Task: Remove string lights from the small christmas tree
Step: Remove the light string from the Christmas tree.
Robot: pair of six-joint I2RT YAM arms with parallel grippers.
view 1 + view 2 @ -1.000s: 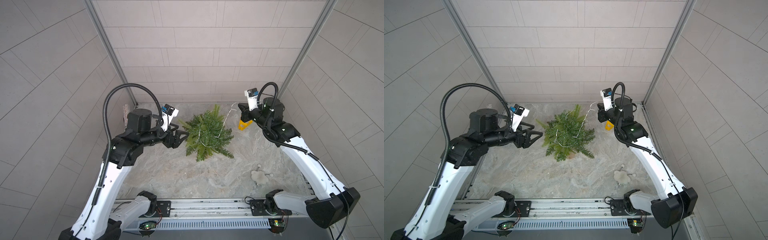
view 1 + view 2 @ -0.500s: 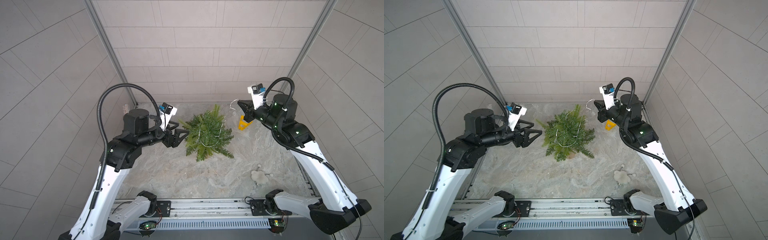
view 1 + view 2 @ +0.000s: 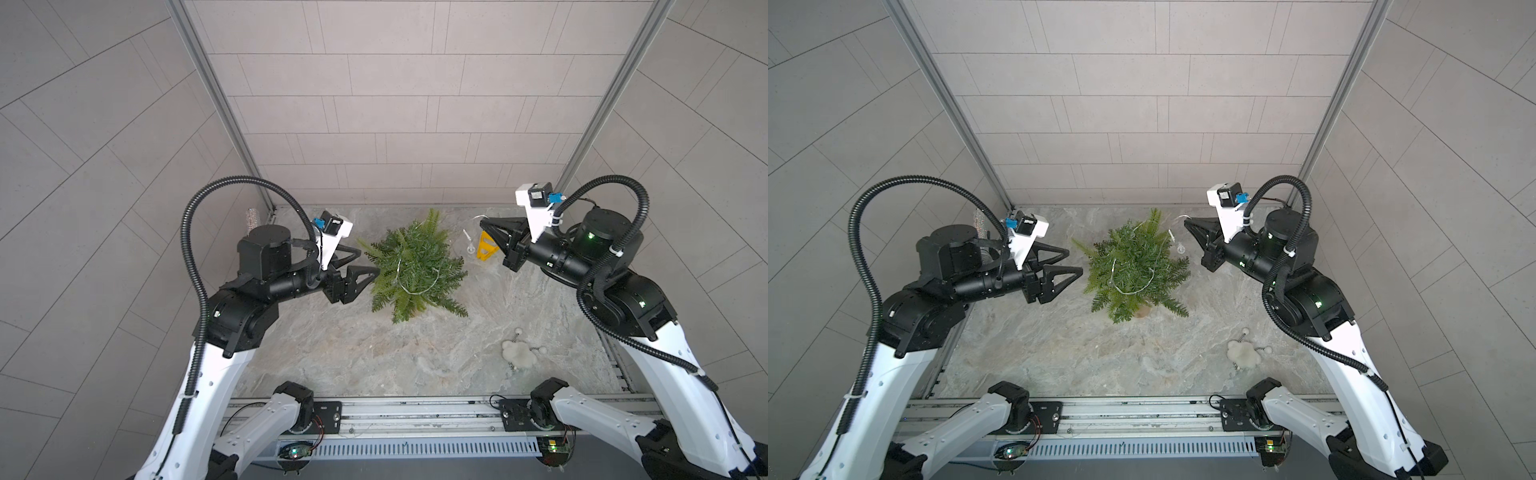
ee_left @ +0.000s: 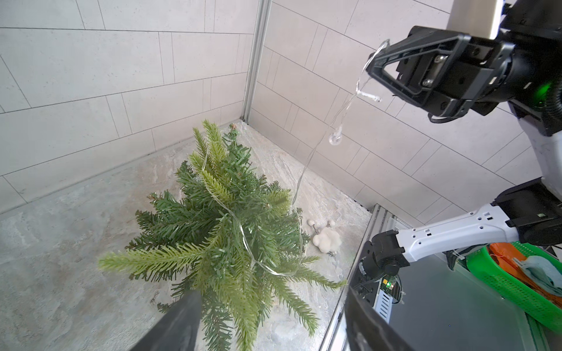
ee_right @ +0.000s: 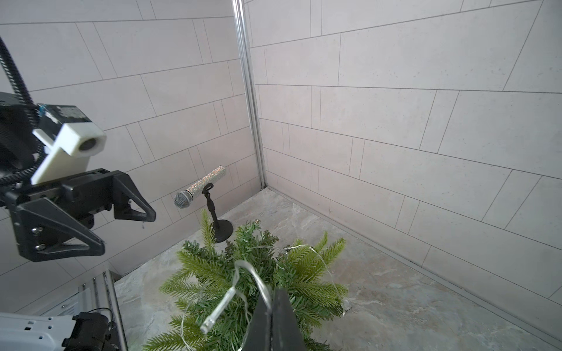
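The small christmas tree [image 3: 415, 266] stands on the desk [image 3: 332, 353] between our left hand [image 3: 369, 261] and right hand [image 3: 484, 223].
We see the string lights [image 4: 335, 139] draped on it, reaching up to the right hand; the keychain [image 3: 517, 351] lies front-right.

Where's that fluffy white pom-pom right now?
In both top views the pom-pom lies on the table on the robot's right, apart from the small christmas tree, near the rail.

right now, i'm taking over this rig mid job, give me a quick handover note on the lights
Grippers: the right gripper is shut on the string lights, holding one end up in the air beside the tree. The left gripper is open and empty, close to the tree's opposite side.
Done: one end of the string lights is lifted off.
Left: the rest is wound around the tree. Pull it free, perhaps steadying the tree with the left gripper.
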